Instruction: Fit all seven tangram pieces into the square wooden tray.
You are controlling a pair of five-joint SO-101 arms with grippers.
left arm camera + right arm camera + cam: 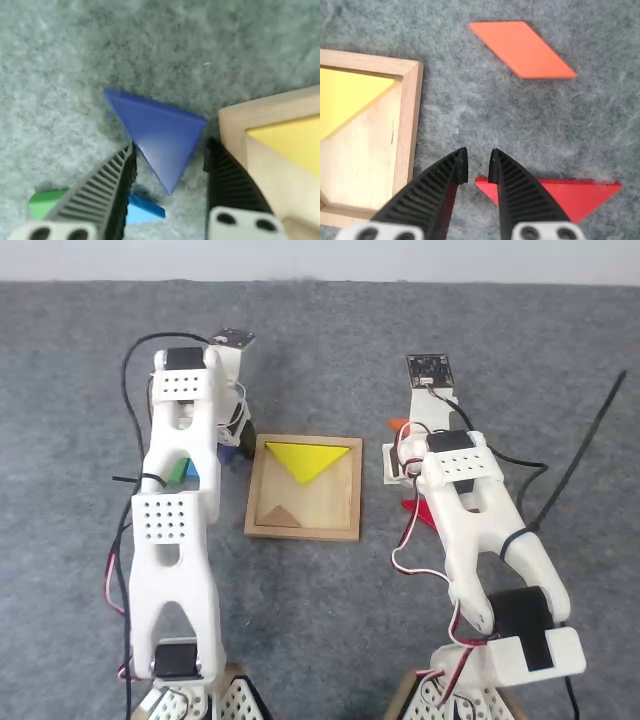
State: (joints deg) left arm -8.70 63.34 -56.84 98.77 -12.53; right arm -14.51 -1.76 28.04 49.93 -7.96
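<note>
Your left gripper (242,448) sits just beside the tray (303,533), which holds a yellow triangle (306,460) and a brown triangle (283,517). Back from its jaws lie a green piece (177,471) and a blue piece (191,476). An orange piece (398,424) and a red piece (414,510) peek from under your right arm (470,502).

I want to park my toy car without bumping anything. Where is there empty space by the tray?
Free: the carpet between the arms, nearer than the tray, and the strip beyond it. Inside, room is left below the yellow triangle. Crowded: left side, with the blue triangle and left pincer; right side, with the red triangle and orange piece.
</note>
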